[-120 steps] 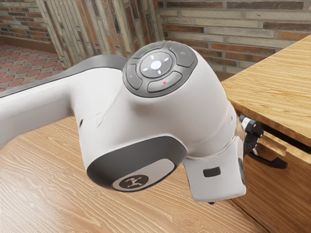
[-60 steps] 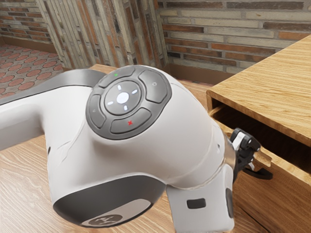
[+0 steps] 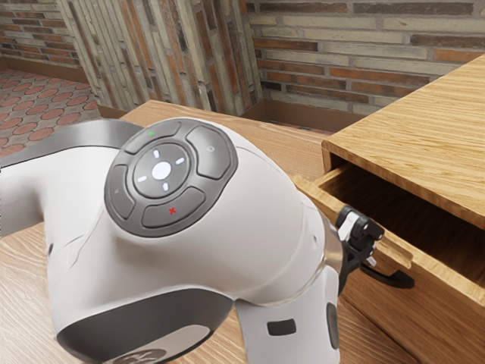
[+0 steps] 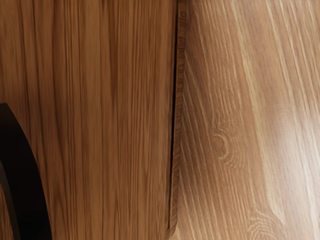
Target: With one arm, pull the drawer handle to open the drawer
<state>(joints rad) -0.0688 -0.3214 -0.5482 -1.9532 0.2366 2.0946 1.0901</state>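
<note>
Though half open, boxy wood-grain drawer (image 3: 413, 315) with curved black handle (image 3: 390, 277).

TEXT: none legible | SIGNS: control pad (image 3: 161, 176) on arm, with red cross (image 3: 172, 209) on lower button and green dot (image 3: 151, 133) on upper button | LOGO (image 3: 140, 354): cropped, unreadable

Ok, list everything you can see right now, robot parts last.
light wooden cabinet: one, light brown, exterior view's right
wooden drawer: one, light brown, in the cabinet, partly pulled out
curved black drawer handle: one, black, on the drawer's front
wooden table: one, light brown, beneath the arm
brick wall: one, red-brown, behind the table
brick-paved floor: one, reddish, exterior view's upper left
Franka arm: one, white and grey, foreground
two-finger gripper: one, black, at the handle
</note>
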